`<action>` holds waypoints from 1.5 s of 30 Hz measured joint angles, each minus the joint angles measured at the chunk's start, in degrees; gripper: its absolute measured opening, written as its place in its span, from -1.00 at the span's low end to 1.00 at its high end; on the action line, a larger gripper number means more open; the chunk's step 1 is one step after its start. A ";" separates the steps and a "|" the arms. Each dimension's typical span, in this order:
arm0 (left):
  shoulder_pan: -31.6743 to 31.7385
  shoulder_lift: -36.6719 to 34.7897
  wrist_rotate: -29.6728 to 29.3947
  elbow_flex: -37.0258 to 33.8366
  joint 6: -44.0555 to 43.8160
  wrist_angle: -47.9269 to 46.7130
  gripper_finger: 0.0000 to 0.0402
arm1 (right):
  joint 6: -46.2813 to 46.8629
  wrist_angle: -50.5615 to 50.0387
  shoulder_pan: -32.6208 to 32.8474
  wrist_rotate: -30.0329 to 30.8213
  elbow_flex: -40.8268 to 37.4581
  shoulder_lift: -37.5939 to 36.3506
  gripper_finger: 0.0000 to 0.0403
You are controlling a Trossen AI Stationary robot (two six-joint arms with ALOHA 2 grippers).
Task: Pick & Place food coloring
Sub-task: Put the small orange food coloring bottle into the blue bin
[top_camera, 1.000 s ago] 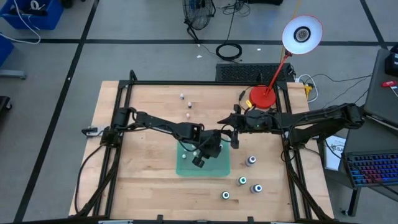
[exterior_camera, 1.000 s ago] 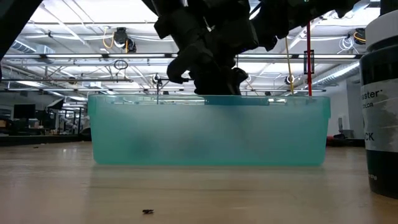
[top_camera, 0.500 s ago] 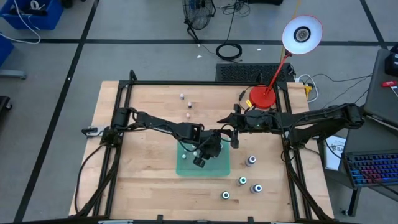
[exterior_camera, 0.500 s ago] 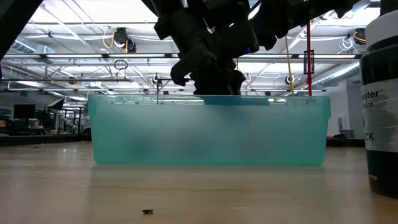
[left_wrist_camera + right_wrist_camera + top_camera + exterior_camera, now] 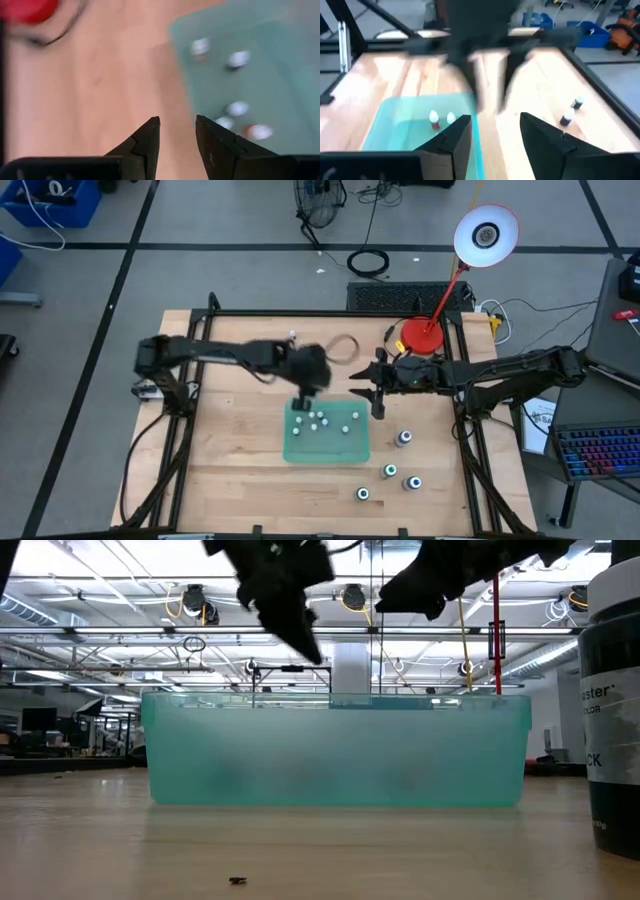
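Even, bright overhead light for you; left arm [image 5: 240, 355] smeared by motion blur, both wrist views soft.

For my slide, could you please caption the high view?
Left gripper hangs open and empty beside the green tray of small bottles; right gripper waits nearby.
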 joint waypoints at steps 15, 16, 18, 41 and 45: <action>16.44 -6.64 3.02 -24.72 -3.97 18.94 -0.35 | -0.17 -3.33 -0.02 0.02 -0.14 0.04 -0.23; 16.56 -6.69 3.02 -25.01 -3.74 19.61 -0.35 | -0.18 -3.33 -0.02 0.02 -0.14 0.04 -0.23; 16.56 -6.66 3.01 -25.43 -2.44 20.52 -0.35 | -0.17 -3.33 -0.02 0.02 -0.14 0.04 -0.23; 18.87 -2.25 4.97 -27.29 -2.14 23.28 -0.26 | -0.20 -2.37 -0.02 0.04 -0.16 0.04 -0.23; 18.79 0.74 5.03 -27.25 -0.85 25.81 -0.26 | -0.11 -2.18 -0.02 0.04 -0.18 0.04 -0.23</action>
